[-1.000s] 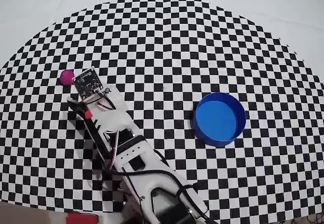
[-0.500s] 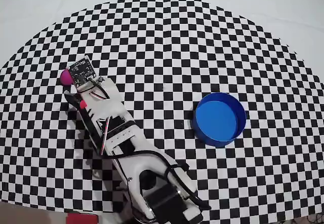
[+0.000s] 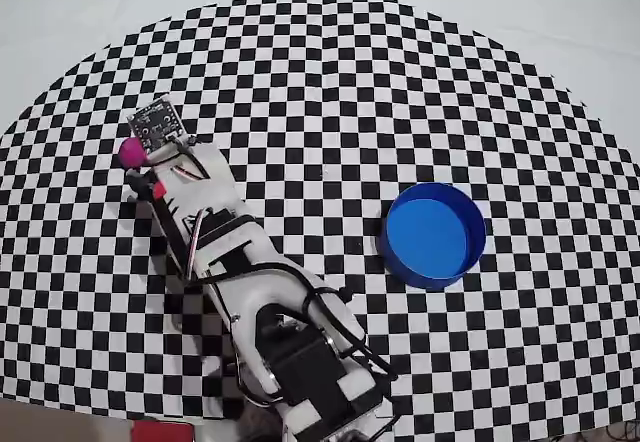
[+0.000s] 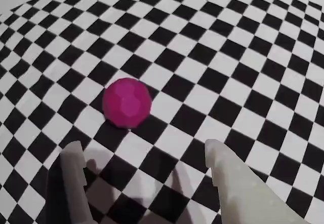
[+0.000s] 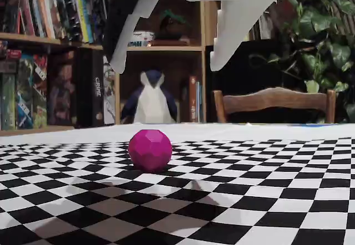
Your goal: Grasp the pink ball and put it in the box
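Pink ball (image 5: pixel 150 149) sitting on the checkered cloth (image 3: pixel 330 82) at far left of the overhead view, round with no long axis, claw (image 5: pixel 169 67) hanging spread wide above it, untouched, blue box (image 3: pixel 432 234) lying well apart at right, opening facing up

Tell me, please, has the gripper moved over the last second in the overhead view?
Yes. The gripper has slid up and left across the checkered mat, farther from the blue box, and now overlaps the pink ball.
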